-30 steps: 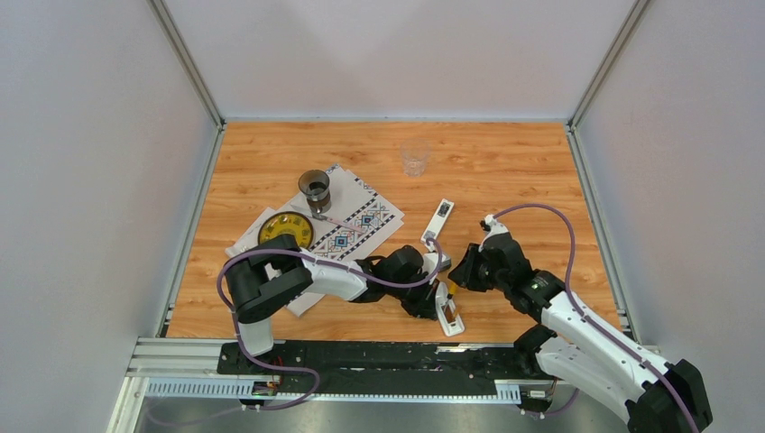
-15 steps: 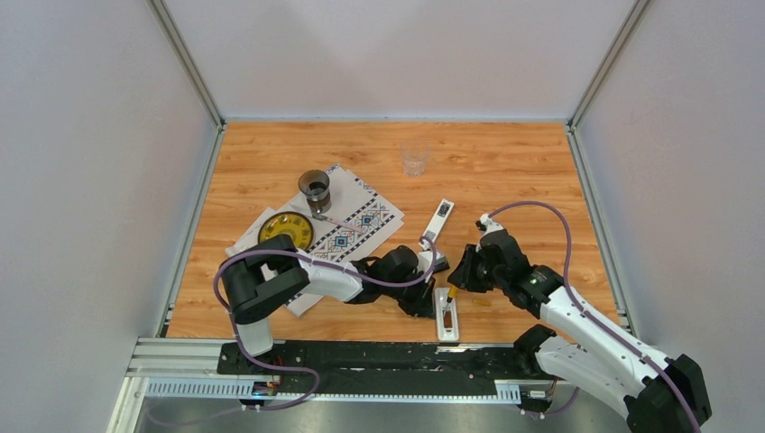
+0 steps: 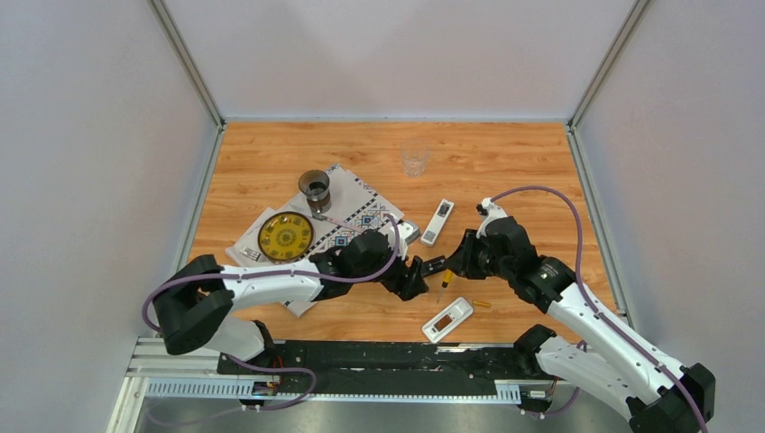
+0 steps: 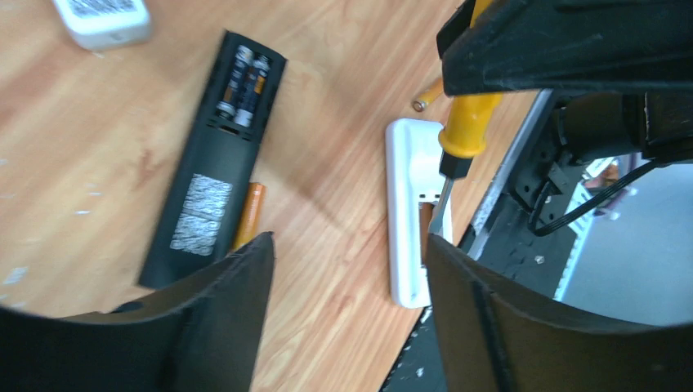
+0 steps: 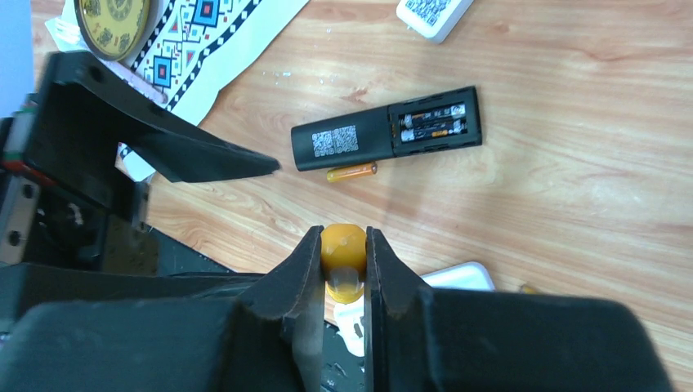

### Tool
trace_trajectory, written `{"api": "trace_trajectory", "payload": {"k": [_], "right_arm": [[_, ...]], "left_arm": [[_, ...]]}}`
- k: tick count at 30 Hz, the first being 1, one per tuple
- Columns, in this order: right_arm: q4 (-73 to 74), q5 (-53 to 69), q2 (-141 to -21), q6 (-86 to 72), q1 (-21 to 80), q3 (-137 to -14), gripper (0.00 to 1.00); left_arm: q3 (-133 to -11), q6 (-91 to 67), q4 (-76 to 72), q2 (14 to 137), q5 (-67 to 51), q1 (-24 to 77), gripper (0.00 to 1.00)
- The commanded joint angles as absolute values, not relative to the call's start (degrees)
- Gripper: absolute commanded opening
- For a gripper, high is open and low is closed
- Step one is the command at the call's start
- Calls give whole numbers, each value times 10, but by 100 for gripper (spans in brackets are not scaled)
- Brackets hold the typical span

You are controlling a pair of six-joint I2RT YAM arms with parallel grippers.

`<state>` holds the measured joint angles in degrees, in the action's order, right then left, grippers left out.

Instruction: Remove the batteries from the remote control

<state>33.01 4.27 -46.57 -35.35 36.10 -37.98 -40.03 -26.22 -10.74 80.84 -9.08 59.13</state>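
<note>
Fingers (image 4: 221, 327) of the left gripper (image 4: 347, 269) are standing wide, holding nothing; right gripper (image 5: 342, 238) is clamping an orange-handled screwdriver (image 4: 466, 122); white remote (image 4: 404, 188) is lying on the table, clear of the left fingers, its battery bay seemingly empty; prying the batteries out of the black remote looks next, calling for steadying that one.

black remote (image 5: 384, 137): a pale sticker (image 5: 336, 140) on its back carries two speckled square codes side by side; too small to read in either wrist view
batteries (image 5: 431, 121) in its open bay: pale and orange print along their sides; blurred; no brand or number legible
loose battery (image 5: 351, 172) just beside it: orange-gold; no lettering can be made out
white remote (image 5: 433, 12) at the top edge: a label with dark square code blocks; cut off by the frame; not readable
yellow dish (image 5: 114, 20): dark marks ringed around its face; figures or ornament, cannot tell
</note>
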Motion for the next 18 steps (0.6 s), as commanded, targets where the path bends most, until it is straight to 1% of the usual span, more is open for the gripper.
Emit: {"api": "trace_trajectory", "payload": {"k": [1,2,4,5,8,13,18], "right_arm": [[332,-8,-447,-323,363,-417,0],[333,-25,-446,-321,362,-420,0],[334,-27,-445,-316,359,-424,0],[336,-27,-446,-316,359,-425,0],[335,-26,-447,-316,357,-423,0],[334,-20,-447,-315,353,-417,0],[333,-24,-446,-312,349,-414,0]], "left_arm": [[-408,-170,18,768,27,586,91],[-419,-157,36,767,60,586,94],[-437,-117,95,781,86,587,95],[-456,-108,112,789,105,586,95],[-481,-70,144,826,116,587,95],[-492,-24,121,878,78,587,92],[-510,-1,105,927,38,587,86]]}}
